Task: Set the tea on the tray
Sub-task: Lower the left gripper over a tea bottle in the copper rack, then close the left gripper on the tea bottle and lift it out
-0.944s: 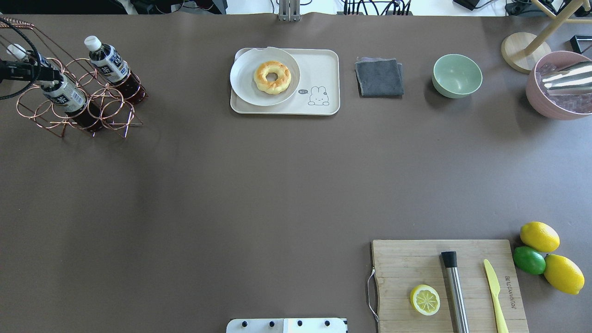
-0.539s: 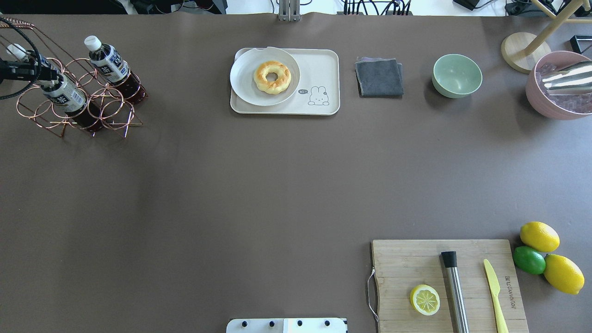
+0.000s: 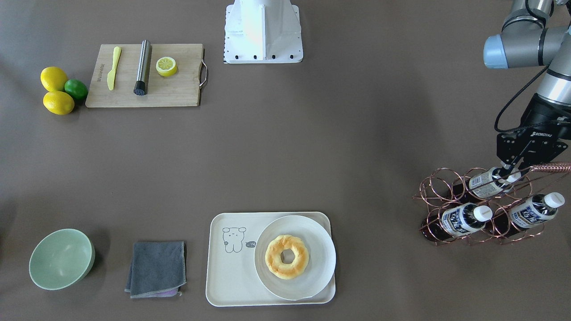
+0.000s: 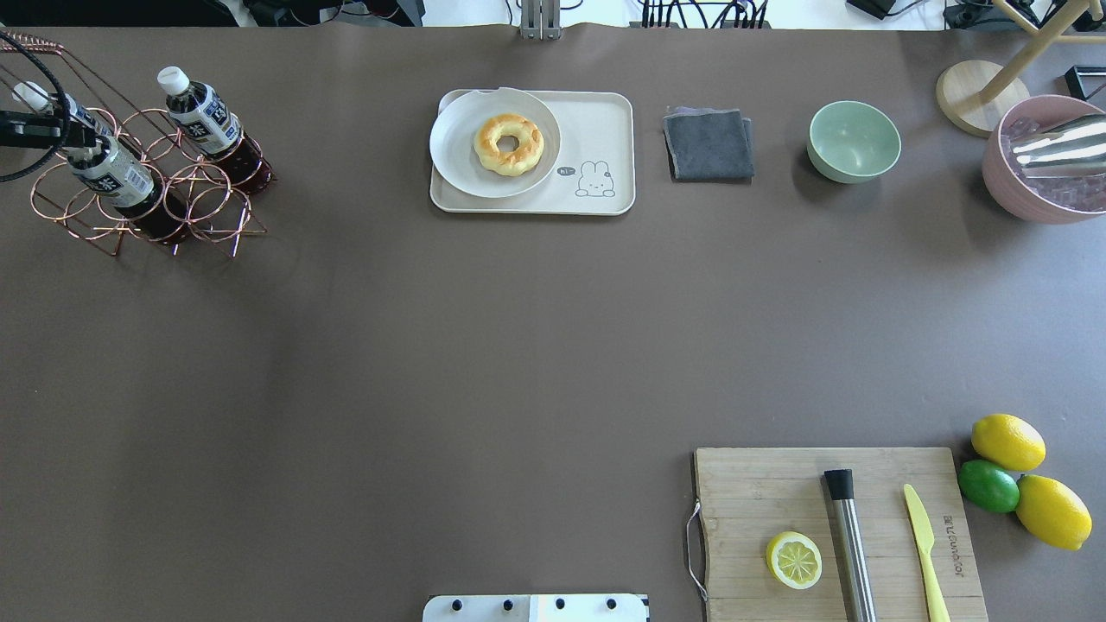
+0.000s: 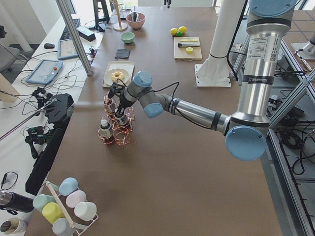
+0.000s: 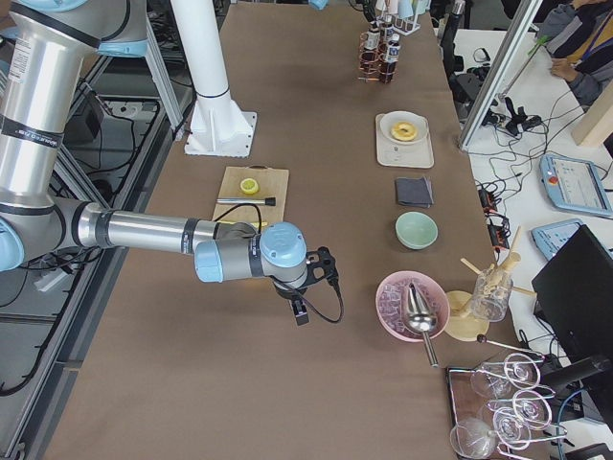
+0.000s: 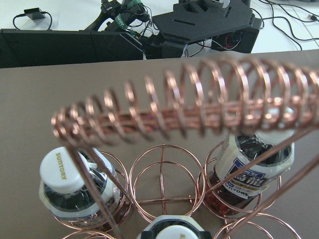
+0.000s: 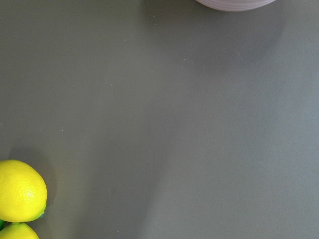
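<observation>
Holding: your left jaws look closed on the neck of one tea (image 3: 485,184).
Where: that tea leans in the copper rack (image 3: 495,203) at the worktop's left end, by the far edge.
Why: the rack tilts its bottles, so I think you must pull along the lean.
Tray (image 3: 232,272): middle of the far edge; a plate (image 3: 312,225) fills one side, the bear side is bare.
Hidden: the rack's coil handle blocks the wrist view; I cannot tell if the right jaws are open.

Tea bottles (image 3: 461,219) in rack (image 3: 499,209); plate (image 4: 454,142) on tray (image 4: 605,130); cloth (image 4: 708,144) right of tray
</observation>
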